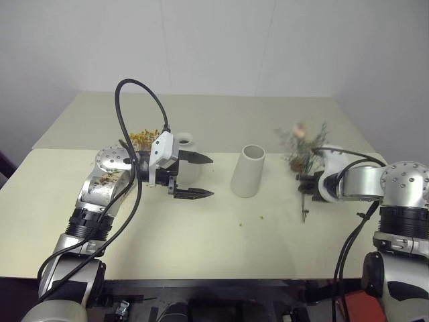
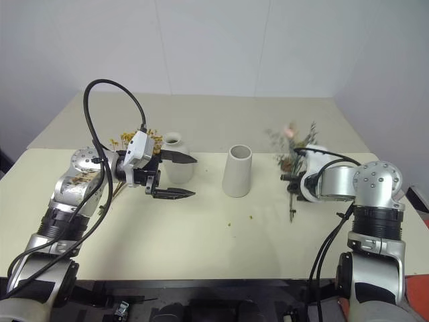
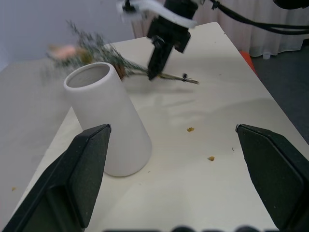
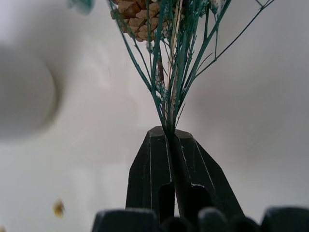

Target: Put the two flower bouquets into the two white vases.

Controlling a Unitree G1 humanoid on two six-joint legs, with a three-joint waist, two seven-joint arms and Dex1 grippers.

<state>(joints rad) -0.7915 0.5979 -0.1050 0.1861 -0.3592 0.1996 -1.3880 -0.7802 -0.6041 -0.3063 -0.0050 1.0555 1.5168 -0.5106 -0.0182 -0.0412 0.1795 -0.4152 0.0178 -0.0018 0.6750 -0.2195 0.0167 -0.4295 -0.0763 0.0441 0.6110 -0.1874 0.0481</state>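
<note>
Grey-green bouquet in right gripper (near table edge)

No readable text anywhere.
Vases, bouquets, bench and arms carry no label, brand, number or sign that's legible.

Setting reads as a lab or test room: a bare cream table against plain white walls, a white curtain hanging to a grey floor.
</note>
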